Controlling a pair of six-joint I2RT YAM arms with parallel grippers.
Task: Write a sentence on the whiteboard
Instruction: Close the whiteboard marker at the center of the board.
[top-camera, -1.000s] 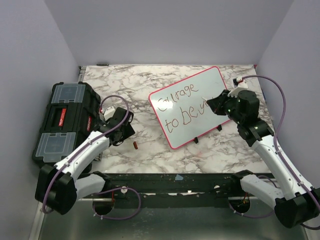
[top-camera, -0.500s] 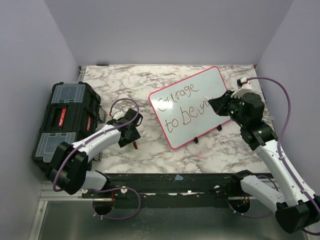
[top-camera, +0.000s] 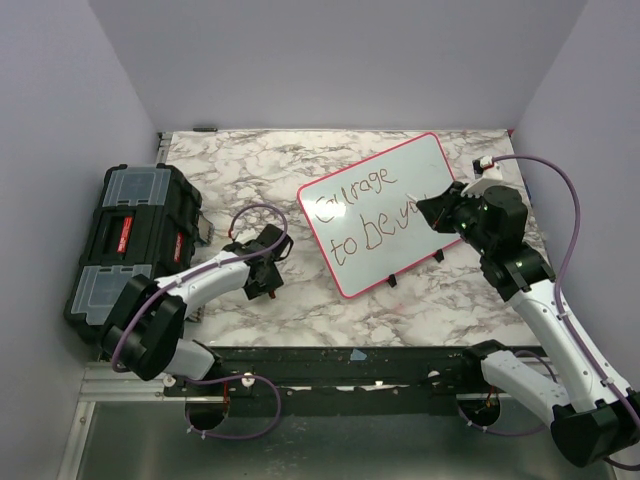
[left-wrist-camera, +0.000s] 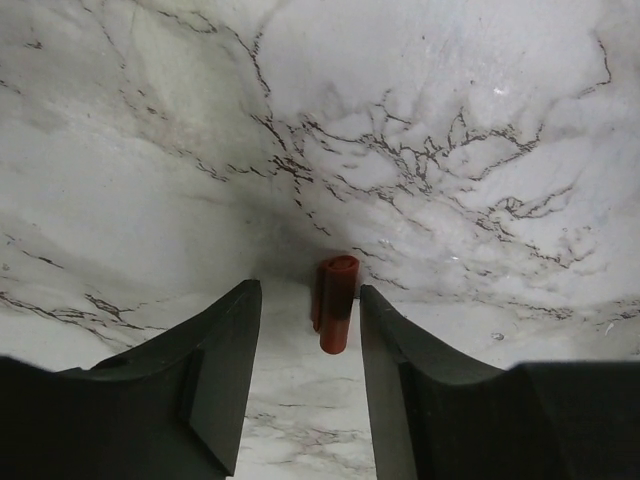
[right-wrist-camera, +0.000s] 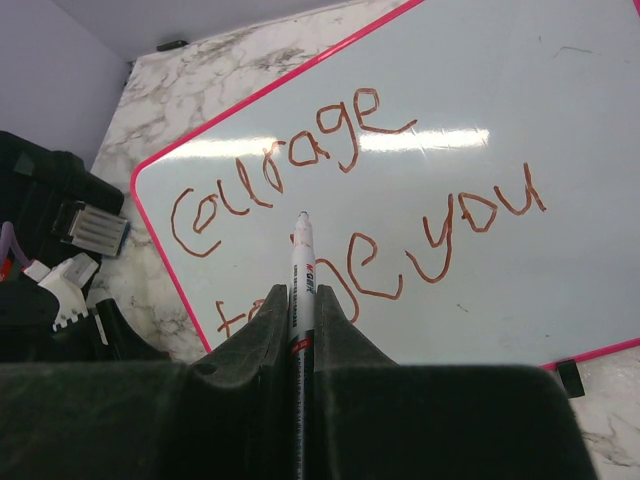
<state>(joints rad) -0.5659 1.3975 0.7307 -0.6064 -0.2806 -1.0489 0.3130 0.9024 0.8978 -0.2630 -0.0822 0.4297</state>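
Observation:
The whiteboard (top-camera: 400, 175), white with a pink-red rim, lies tilted at the table's middle right and also shows in the right wrist view (right-wrist-camera: 480, 90). The sentence (top-camera: 360, 215) in brown-red marker reads "Courage to be you" in two lines (right-wrist-camera: 290, 170). My right gripper (top-camera: 432, 208) is at the board's right edge, shut on a white marker (right-wrist-camera: 303, 262) whose uncapped tip points at the board. My left gripper (top-camera: 264, 278) is open, low over the marble. A small red marker cap (left-wrist-camera: 335, 302) lies on the table between its fingertips (left-wrist-camera: 240, 310), nearer the right one.
A black toolbox (top-camera: 130, 240) with clear lid compartments stands at the left edge of the marble table (top-camera: 230, 165). Grey walls enclose the table on three sides. Two small black clips (top-camera: 392, 280) sit at the board's near rim.
My left gripper has moved right and down from beside the toolbox to straddle the red cap. My right gripper has drawn back slightly from the board, still holding the marker.

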